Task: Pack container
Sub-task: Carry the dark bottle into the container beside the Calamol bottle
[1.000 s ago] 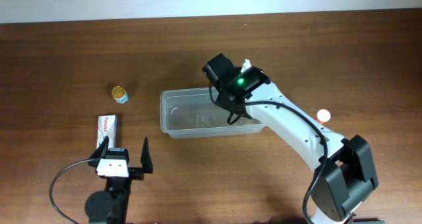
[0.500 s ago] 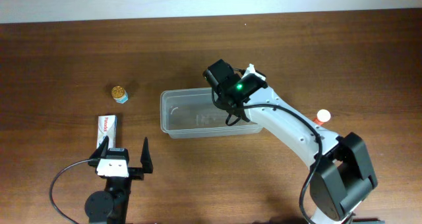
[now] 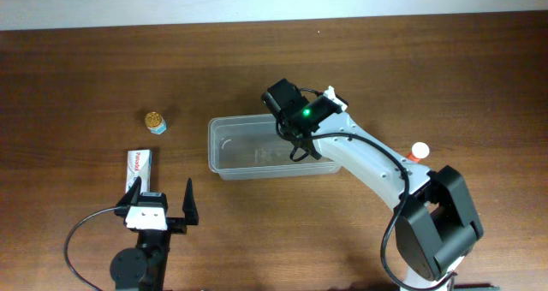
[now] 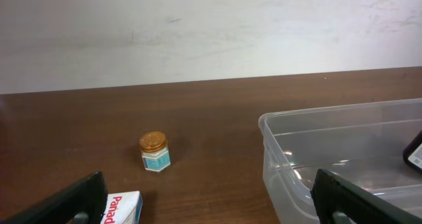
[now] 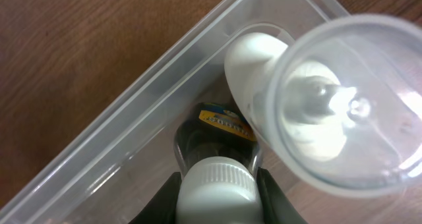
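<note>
The container (image 3: 248, 147) is a clear plastic bin in the middle of the table, also in the left wrist view (image 4: 330, 145) and the right wrist view (image 5: 125, 118). My right gripper (image 3: 297, 120) is over its right end, shut on a dark bottle with a white ribbed cap (image 5: 217, 191), held inside the bin near a corner. A white bottle with a clear cap (image 5: 310, 99) is right beside it, close to the camera. My left gripper (image 3: 163, 201) is open and empty near the front left edge, also in its own wrist view (image 4: 217, 211).
A small jar with a gold lid (image 3: 154, 121) (image 4: 154, 151) stands left of the container. A white Panadol box (image 3: 137, 164) (image 4: 122, 207) lies in front of it, by my left gripper. A small red-and-white capped item (image 3: 419, 151) sits to the right.
My right gripper has lowered slightly, over the container's right end, with the bottle still in it. The left arm has not moved.
</note>
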